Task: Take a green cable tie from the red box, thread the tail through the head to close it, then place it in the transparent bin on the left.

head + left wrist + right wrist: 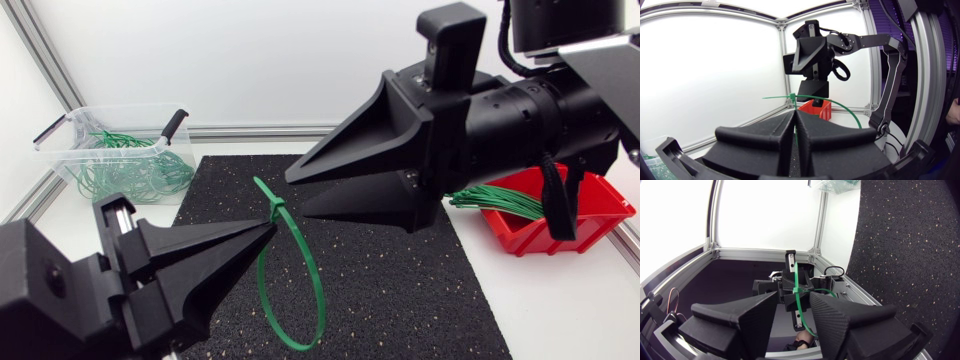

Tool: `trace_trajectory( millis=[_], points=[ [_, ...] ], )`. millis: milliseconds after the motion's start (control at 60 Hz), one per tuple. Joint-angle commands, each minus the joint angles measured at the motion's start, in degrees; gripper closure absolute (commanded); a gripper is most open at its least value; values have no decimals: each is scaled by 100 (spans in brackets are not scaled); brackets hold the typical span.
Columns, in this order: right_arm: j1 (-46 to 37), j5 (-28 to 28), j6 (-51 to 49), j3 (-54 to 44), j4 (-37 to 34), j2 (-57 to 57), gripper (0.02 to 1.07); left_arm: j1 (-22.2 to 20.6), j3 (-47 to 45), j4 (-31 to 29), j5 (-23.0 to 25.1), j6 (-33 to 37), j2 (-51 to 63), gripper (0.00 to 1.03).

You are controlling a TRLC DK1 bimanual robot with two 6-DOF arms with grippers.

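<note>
Left hand (265, 232) pinched closed on looped green cable tie (274, 208); right hand (297, 196) fingers apart, empty, over worktop (560, 310) centre; red box (600, 208) at right edge.

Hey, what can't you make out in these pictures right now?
Red box contents: head view, mostly behind the right arm.
How many ties lie in the transparent bin: head view, too tangled and small.
Where the left claw grips the cable tie: left wrist view, its own fingers cover it.
</note>
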Motion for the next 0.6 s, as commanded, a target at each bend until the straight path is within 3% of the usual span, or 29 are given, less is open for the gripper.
trace_trajectory(
  millis=[0, 583],
  points=[
    [-152, -103, -152, -90, -29, -105, 31, 33, -172, 121, 56, 262, 50, 94],
    [-117, -349, -1303, 182, -91, 809, 31, 68, -233, 95, 223, 859, 208, 94]
  ],
)
